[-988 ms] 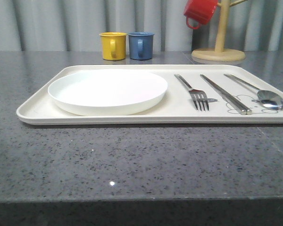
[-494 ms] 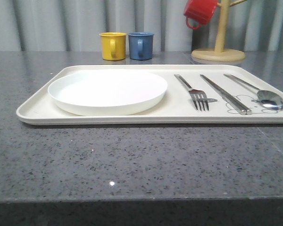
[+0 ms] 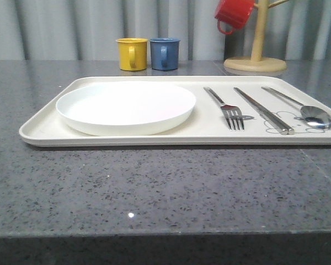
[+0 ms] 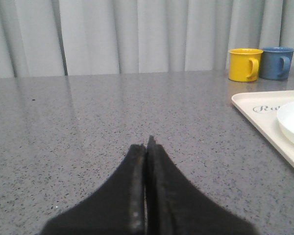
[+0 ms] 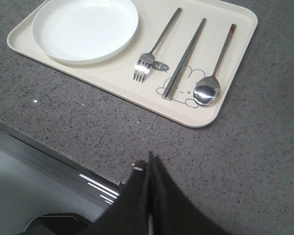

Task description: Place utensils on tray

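Observation:
The cream tray (image 3: 38, 130) lies across the grey table, and its rim (image 5: 196, 120) also shows in the right wrist view. On its right part lie three silver utensils side by side: a fork (image 3: 227, 109), a pair of chopsticks (image 3: 263, 110) and a spoon (image 3: 306, 110). The right wrist view shows the same fork (image 5: 154, 49), chopsticks (image 5: 183, 58) and spoon (image 5: 213, 73) over the rabbit drawing. My left gripper (image 4: 146, 144) is shut with nothing in it, low over bare table to the left of the tray (image 4: 257, 117). My right gripper (image 5: 148, 164) is shut and empty, above the table's front edge, short of the tray.
A round white plate (image 3: 127, 106) fills the tray's left half. Behind the tray stand a yellow mug (image 3: 132, 53) and a blue mug (image 3: 164, 53). A wooden mug tree (image 3: 256, 55) with a red mug (image 3: 234, 14) stands at the back right.

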